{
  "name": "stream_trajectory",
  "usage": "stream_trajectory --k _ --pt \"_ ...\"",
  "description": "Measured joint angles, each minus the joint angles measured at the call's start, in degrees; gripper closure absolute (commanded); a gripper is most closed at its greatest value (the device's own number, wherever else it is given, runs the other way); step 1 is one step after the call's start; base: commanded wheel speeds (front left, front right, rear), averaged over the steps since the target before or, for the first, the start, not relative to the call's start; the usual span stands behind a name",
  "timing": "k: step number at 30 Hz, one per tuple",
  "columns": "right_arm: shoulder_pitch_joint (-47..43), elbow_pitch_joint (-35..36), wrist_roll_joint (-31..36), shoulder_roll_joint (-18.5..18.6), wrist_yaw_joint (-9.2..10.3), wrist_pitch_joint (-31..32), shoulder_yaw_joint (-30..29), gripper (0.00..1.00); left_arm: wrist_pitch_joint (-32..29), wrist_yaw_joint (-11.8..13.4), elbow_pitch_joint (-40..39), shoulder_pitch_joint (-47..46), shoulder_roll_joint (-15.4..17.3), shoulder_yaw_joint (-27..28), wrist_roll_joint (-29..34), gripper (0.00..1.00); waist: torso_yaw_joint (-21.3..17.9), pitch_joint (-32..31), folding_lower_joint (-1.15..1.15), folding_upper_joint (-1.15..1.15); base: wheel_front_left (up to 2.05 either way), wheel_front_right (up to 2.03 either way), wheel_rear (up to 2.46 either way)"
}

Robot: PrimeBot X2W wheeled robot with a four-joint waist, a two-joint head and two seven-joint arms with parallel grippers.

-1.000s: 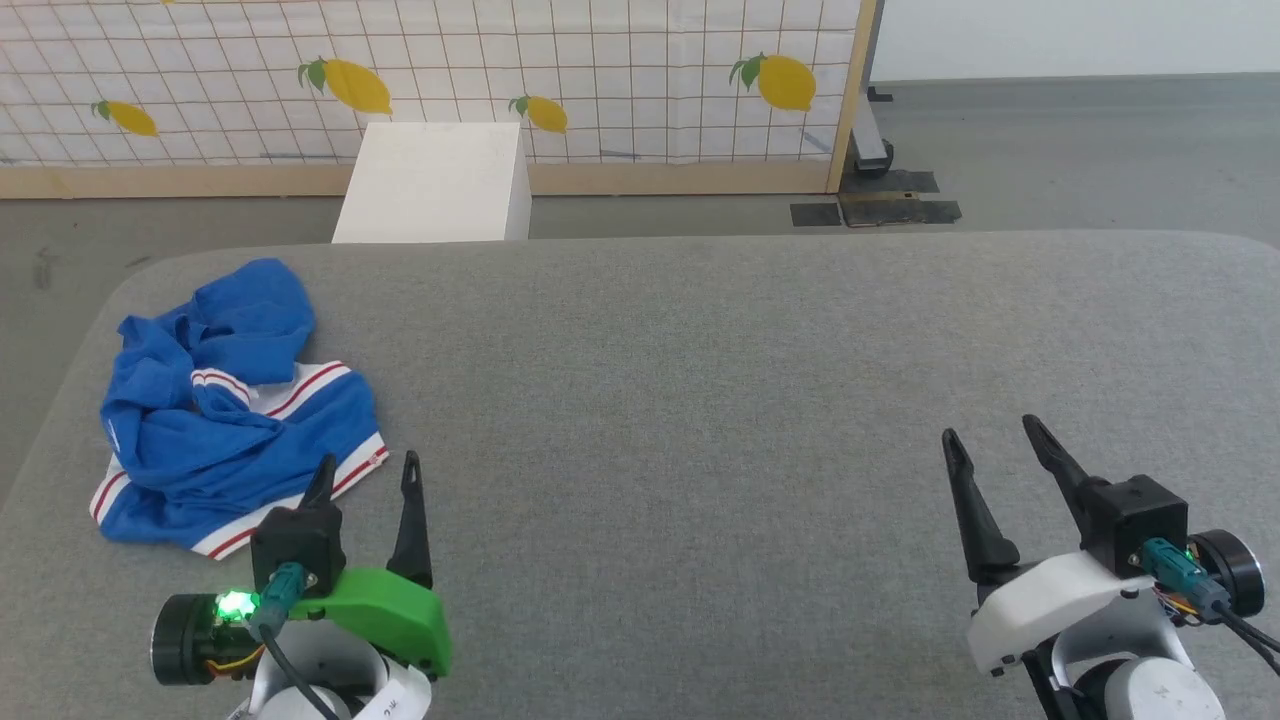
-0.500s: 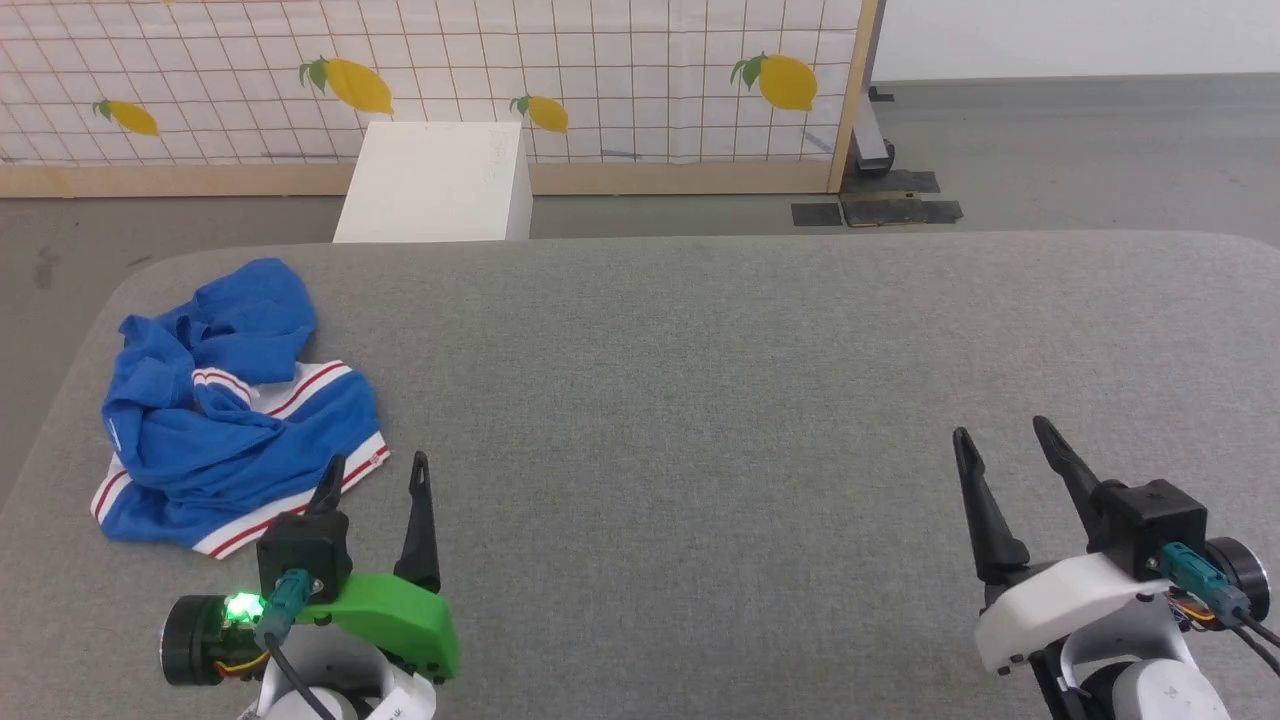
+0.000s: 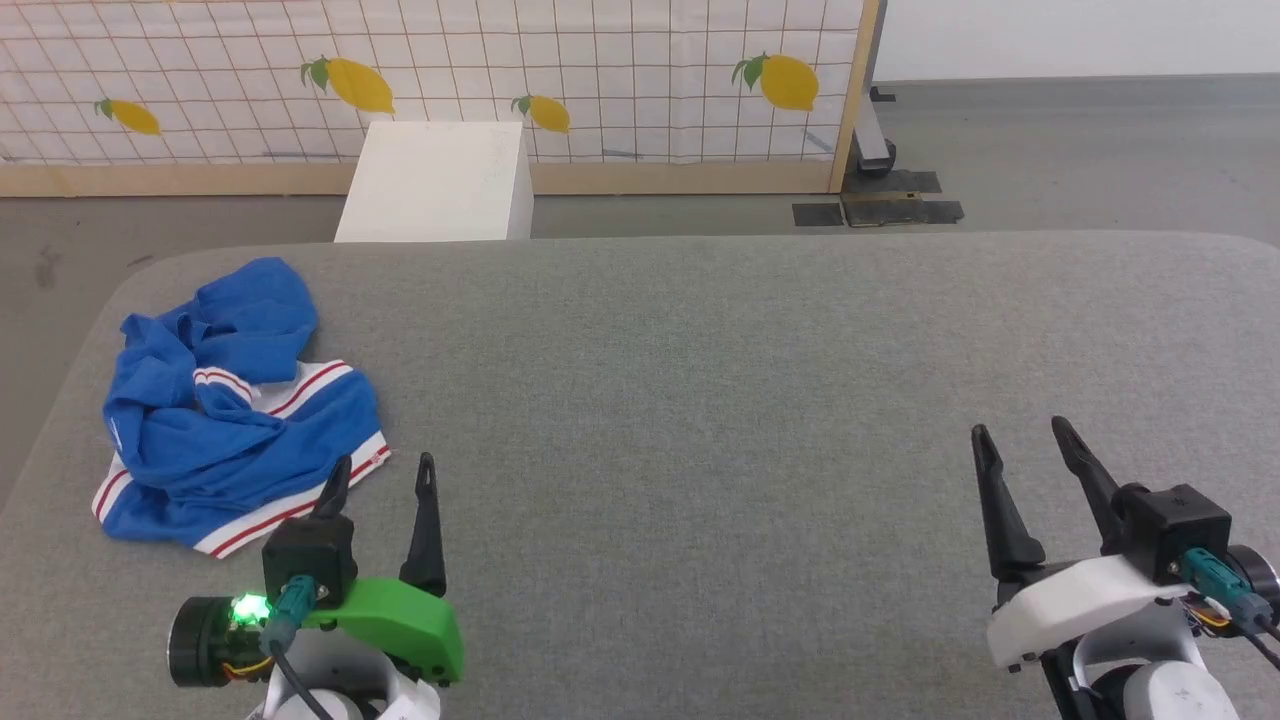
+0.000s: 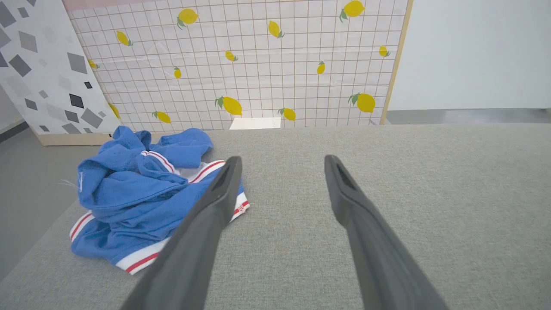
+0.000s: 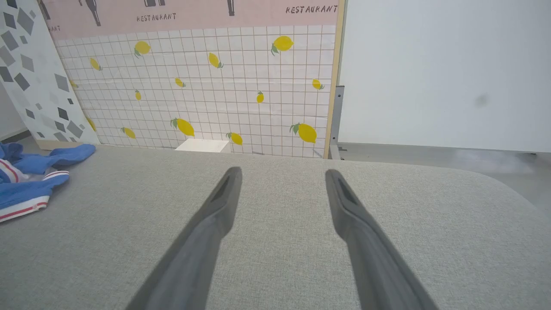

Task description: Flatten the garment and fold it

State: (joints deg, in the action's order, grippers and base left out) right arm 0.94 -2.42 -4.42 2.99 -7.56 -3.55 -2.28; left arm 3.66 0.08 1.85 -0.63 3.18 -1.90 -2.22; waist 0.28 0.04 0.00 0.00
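The garment (image 3: pixel 225 420) lies crumpled in a heap at the table's left end, bright blue with white, red-striped trim. My left gripper (image 3: pixel 385 465) hovers open just right of its near corner, one fingertip over the striped hem. In the left wrist view the garment (image 4: pixel 142 193) sits left of the spread fingers (image 4: pixel 215 206), nothing between them. At the lower right my right gripper (image 3: pixel 1022 432) stands open above bare table, far from the cloth. A blue edge of the garment (image 5: pixel 30 181) shows at the far left of the right wrist view.
The grey fabric table (image 3: pixel 700 400) has rounded corners; its left edge runs close beside the heap. A white box (image 3: pixel 435 180) stands on the floor behind the table, before a lemon-print screen (image 3: pixel 600 70). Bare floor (image 3: pixel 1080 150) lies at the back right.
Both grippers have slid slightly right in the head view. The garment has not moved and both grippers stay open.
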Motion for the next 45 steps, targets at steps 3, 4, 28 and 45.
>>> stream_trajectory --k 3,4,28,45 --pt "-0.03 -0.18 -0.21 0.0 0.0 -0.27 -0.25 0.0 0.23 0.0 0.33 0.01 0.0 -0.03 -0.22 0.0 0.02 0.0 0.0 0.0 0.0 0.0 0.0" --pt "-0.05 -0.25 -0.25 0.0 0.0 -0.47 -0.34 0.0 0.27 0.0 0.47 0.01 0.0 -0.05 -0.24 0.0 0.04 0.01 0.0 0.0 0.0 0.0 0.0" --pt "-1.15 -1.66 -2.3 0.0 0.0 -3.21 -2.16 0.0 3.24 -0.01 3.23 0.61 0.0 -0.56 -0.91 0.0 0.47 0.0 0.0 0.0 0.0 0.0 0.0" --pt "-2.14 -2.8 -3.41 0.0 0.0 -5.25 -3.15 0.0 5.24 -0.01 4.63 0.65 -0.01 -0.89 -1.49 0.0 0.85 0.27 0.0 0.0 0.0 0.0 0.0"
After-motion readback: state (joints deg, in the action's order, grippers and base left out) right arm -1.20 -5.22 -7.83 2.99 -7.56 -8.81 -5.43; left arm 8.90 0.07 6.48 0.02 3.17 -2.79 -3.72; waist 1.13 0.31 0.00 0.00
